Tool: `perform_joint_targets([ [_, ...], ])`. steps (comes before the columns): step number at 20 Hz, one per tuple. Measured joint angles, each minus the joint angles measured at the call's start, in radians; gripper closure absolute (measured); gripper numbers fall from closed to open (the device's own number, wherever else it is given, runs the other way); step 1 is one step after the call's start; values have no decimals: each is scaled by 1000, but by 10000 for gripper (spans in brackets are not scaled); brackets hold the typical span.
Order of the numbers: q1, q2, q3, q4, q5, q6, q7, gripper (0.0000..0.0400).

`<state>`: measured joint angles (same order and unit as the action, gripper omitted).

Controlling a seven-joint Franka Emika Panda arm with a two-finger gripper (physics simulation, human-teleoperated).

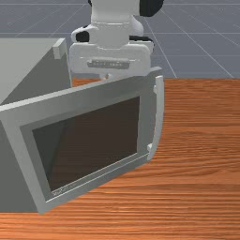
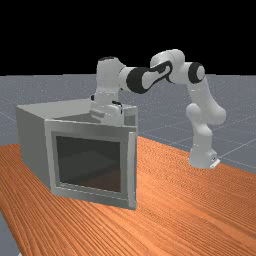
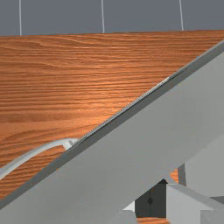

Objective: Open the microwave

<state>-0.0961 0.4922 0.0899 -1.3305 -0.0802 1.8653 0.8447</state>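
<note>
The microwave (image 1: 28, 61) stands at the front view's left with its door (image 1: 150, 105) partly open, swung out from the body. A curved handle (image 1: 161, 117) runs down the door's free edge. My gripper (image 1: 110, 61) is behind the door's upper edge, on its inner side; the door hides the fingertips there. In the far view the gripper (image 2: 107, 114) reaches down between the body and the door (image 2: 90, 127). In the wrist view the gripper (image 3: 150, 201) is shut, its dark fingertips meeting beside the door's inner face (image 3: 118, 175), with the handle (image 3: 35, 156) across the door.
The wooden table (image 1: 201, 154) extends past the door's handle side in the front view. The microwave's body (image 2: 35, 150) stands close by the hand in the far view, its top rim near the hand's lower part.
</note>
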Motion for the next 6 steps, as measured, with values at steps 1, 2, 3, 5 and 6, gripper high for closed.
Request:
perform_joint_targets([
  [1,0,4,2,4,-2,13,1,399],
  [2,1,5,3,1,-4,29,5,398],
  [3,1,3,4,-4,-4,43,8,399],
  [5,1,-4,6,-19,-9,68,14,400],
  [6,7,18,7,15,-15,60,16,400],
])
